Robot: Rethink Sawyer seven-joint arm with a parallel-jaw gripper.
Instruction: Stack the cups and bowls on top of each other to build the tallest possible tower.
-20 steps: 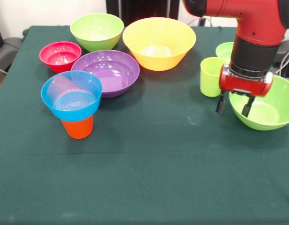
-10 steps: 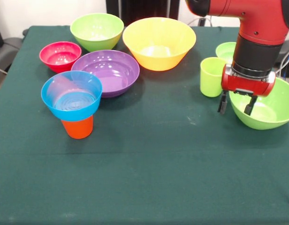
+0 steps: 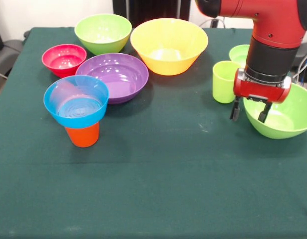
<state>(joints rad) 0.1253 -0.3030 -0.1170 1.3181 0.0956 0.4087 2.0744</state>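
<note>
Leftmost, a small magenta bowl (image 3: 64,59) is seen on the green table (image 3: 153,189), upright and empty. Just in front of it and a little to the right, a blue bowl (image 3: 76,101) is seated on an upright orange cup (image 3: 82,135), and so the start of the tower is formed near the table's left side. Beside the blue bowl, close to its rim, a wide purple bowl (image 3: 113,75) is placed. Behind that, a lime green bowl (image 3: 102,33) is set near the far edge, and next to it the large yellow bowl (image 3: 169,45) is found.

Further right, a lime green cup (image 3: 225,81) is stood upright, with a smaller green bowl (image 3: 239,53) partly hidden behind it and the arm. At the right edge a big green bowl (image 3: 285,117) is cut off by the frame. The gripper (image 3: 249,112) is held over this bowl's left rim, one finger outside the wall and one inside. The fingers are spread apart, and nothing is gripped between them.
</note>
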